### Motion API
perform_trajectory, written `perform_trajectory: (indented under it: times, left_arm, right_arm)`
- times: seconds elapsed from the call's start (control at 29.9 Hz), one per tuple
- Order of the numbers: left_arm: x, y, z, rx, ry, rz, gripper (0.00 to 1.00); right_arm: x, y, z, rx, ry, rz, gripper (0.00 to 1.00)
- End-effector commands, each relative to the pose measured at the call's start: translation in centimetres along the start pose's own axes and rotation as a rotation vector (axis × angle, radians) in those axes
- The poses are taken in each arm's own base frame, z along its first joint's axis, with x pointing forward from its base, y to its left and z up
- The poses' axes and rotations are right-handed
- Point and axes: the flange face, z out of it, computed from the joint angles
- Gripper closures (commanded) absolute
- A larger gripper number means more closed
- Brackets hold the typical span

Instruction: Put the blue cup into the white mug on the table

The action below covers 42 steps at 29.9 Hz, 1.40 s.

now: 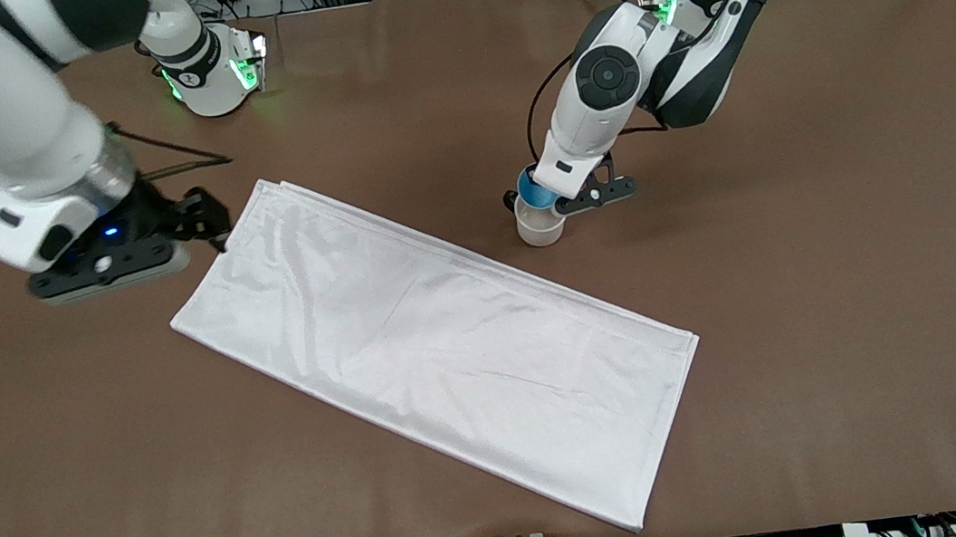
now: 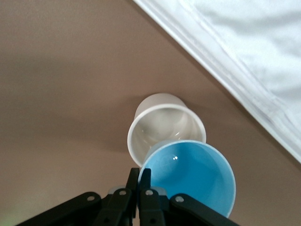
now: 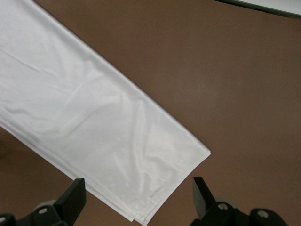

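Observation:
My left gripper (image 1: 549,196) is shut on the rim of the blue cup (image 1: 534,189), one finger inside and one outside. It holds the cup just over the white mug (image 1: 540,228), which stands upright on the brown table (image 1: 824,262). In the left wrist view the blue cup (image 2: 193,172) overlaps the mug's rim (image 2: 162,126), beside my left gripper (image 2: 140,173). The mug's handle is hidden. My right gripper (image 1: 210,221) is open and empty, over the corner of the cloth at the right arm's end; it also shows in the right wrist view (image 3: 137,193).
A large white cloth (image 1: 442,346) lies diagonally across the middle of the table, its edge close to the mug. It shows in the left wrist view (image 2: 249,47) and the right wrist view (image 3: 94,117). The arm bases stand along the table's top edge.

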Motion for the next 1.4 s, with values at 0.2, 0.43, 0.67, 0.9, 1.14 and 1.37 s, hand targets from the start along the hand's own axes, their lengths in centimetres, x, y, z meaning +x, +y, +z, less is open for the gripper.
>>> perform_trajectory:
  times: [0.2, 0.43, 0.67, 0.9, 1.14, 1.37]
  left_arm:
    - [2.1, 1.3, 0.1, 0.003, 0.029, -0.035, 1.00]
    - [2.4, 1.0, 1.3, 0.031, 0.032, -0.033, 1.00]
    - [2.3, 1.0, 1.5, 0.034, 0.028, -0.033, 1.00]
    - [3.3, 0.6, 2.2, 0.036, 0.016, -0.023, 0.25]
    - [3.5, 0.3, 1.5, 0.055, 0.048, 0.006, 0.00]
    - [6.9, -3.0, -1.7, 0.082, 0.133, 0.102, 0.00]
  right_arm:
    - [-1.0, 10.0, 0.5, 0.034, -0.027, 0.078, 0.00]
    - [-1.7, 12.8, 1.1, 0.082, -0.021, 0.123, 0.00]
    - [-2.5, 13.9, 1.9, 0.077, -0.013, 0.142, 0.00]
    - [-2.8, 14.0, 2.0, 0.076, -0.017, 0.114, 0.00]
    - [-3.0, 14.5, 1.9, 0.073, -0.016, 0.122, 0.00]
    - [-2.9, 14.0, 2.0, 0.073, -0.015, 0.113, 0.00]
